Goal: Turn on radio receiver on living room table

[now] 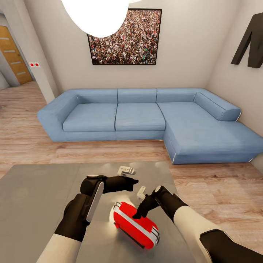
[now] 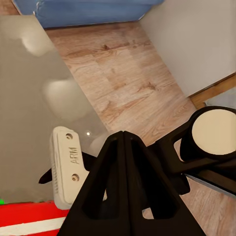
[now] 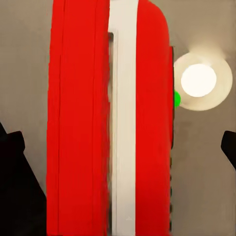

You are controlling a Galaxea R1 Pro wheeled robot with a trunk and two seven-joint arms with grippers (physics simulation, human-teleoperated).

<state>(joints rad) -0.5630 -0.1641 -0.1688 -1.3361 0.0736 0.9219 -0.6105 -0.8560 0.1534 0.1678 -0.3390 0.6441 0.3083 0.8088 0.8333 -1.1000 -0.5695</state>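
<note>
The red radio receiver [image 1: 135,224] with its white edge band lies on the glossy grey table [image 1: 36,197], near the front. My right gripper [image 1: 137,214] comes down onto its top and looks to be touching it. In the right wrist view the radio [image 3: 83,123] spans the space between the spread fingers [image 3: 14,187] of the open right gripper [image 3: 120,137], and a small green dot [image 3: 177,99] shows at its edge. My left gripper [image 1: 134,180] hovers shut and empty over the table behind the radio; its fingers [image 2: 125,147] are pressed together.
A blue L-shaped sofa [image 1: 146,113] stands beyond the table across a strip of light wood floor [image 1: 219,186]. A crowd photo [image 1: 126,38] hangs on the beige wall, with a white pendant lamp [image 1: 96,14] overhead. A wooden door [image 1: 14,54] is at far left.
</note>
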